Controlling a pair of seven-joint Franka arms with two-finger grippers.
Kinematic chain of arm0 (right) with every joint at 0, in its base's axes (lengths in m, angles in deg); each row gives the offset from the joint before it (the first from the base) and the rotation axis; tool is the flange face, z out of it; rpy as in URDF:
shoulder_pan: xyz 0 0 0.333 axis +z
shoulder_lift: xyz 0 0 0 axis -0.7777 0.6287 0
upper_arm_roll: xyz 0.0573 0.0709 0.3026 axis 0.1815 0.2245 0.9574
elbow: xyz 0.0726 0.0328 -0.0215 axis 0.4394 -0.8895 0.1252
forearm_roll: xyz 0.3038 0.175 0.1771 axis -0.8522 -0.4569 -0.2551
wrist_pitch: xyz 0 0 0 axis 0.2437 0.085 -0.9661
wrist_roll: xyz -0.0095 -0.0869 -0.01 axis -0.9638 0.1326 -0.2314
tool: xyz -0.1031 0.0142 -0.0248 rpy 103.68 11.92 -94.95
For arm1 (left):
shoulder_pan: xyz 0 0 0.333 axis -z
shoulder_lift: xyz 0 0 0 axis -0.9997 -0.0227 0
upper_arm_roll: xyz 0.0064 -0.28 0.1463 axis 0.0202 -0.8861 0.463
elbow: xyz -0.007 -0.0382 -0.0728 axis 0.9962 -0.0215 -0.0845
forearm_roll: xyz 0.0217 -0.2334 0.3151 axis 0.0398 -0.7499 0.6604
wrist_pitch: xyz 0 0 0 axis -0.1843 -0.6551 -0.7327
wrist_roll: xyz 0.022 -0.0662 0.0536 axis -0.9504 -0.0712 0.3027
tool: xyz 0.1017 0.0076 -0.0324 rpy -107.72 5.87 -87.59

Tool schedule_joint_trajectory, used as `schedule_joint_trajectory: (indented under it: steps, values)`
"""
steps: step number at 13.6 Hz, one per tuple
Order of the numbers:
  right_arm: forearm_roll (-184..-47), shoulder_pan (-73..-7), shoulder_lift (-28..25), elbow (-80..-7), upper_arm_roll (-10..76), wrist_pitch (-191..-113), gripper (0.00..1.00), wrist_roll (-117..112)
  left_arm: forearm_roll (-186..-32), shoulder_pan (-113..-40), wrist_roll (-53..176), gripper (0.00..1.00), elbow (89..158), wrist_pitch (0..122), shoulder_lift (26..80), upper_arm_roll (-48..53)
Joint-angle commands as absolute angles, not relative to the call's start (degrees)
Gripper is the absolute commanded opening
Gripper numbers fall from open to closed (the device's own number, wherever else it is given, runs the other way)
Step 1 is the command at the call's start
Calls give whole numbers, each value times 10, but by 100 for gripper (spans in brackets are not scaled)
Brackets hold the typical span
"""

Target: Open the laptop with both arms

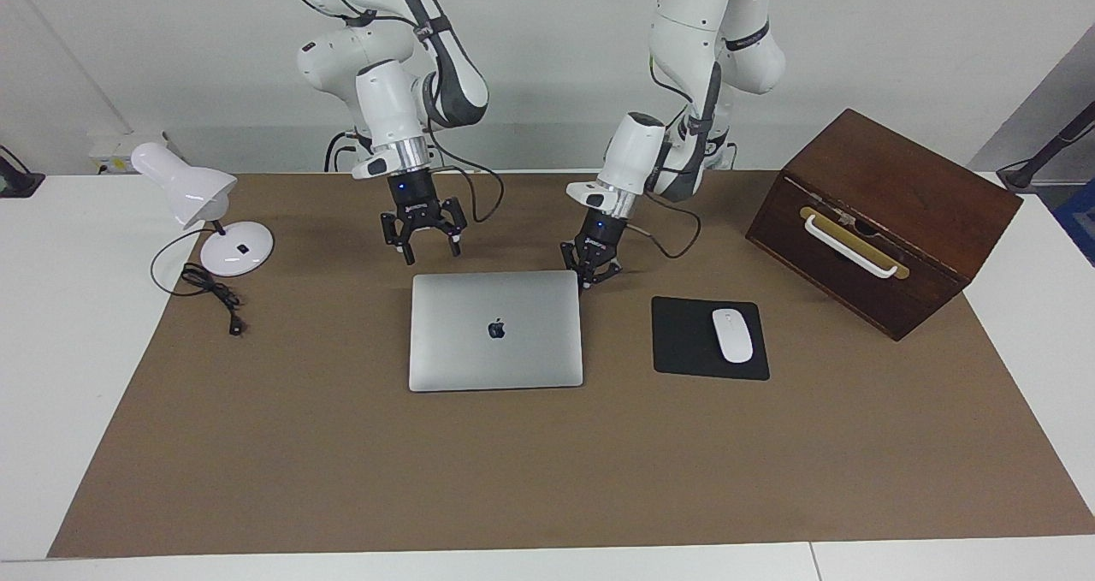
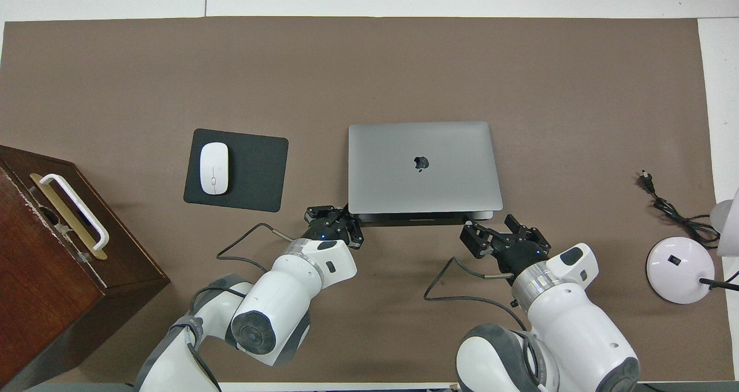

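The laptop lies closed on the brown mat, silver lid up with the logo showing. My left gripper is shut, its tips low at the laptop's corner nearest the robots, toward the left arm's end; I cannot tell whether they touch it. My right gripper hangs open above the mat, just off the laptop's edge nearest the robots, toward the right arm's end. It holds nothing.
A black mouse pad with a white mouse lies beside the laptop toward the left arm's end. A wooden box with a white handle stands past it. A white desk lamp and its cable sit at the right arm's end.
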State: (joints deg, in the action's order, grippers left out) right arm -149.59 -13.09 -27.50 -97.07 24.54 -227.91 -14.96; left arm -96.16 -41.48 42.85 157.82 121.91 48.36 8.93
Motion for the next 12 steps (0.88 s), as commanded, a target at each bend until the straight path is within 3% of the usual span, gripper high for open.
schedule_joint_trajectory:
  steps: [1, 5, 12]
  values:
    - [-1567, -87, -290, -979, 247, -2307, 100, -164, -970, -404, 433, 0, 1565, 1231, 469, 94]
    - [-1701, -5, -272, -928, 248, -2337, 100, -152, -970, -404, 434, 0, 1554, 1232, 455, 93]
    - [-1774, -12, -244, -874, 247, -2323, 100, -145, -969, -398, 433, 0, 1547, 1232, 443, 93]
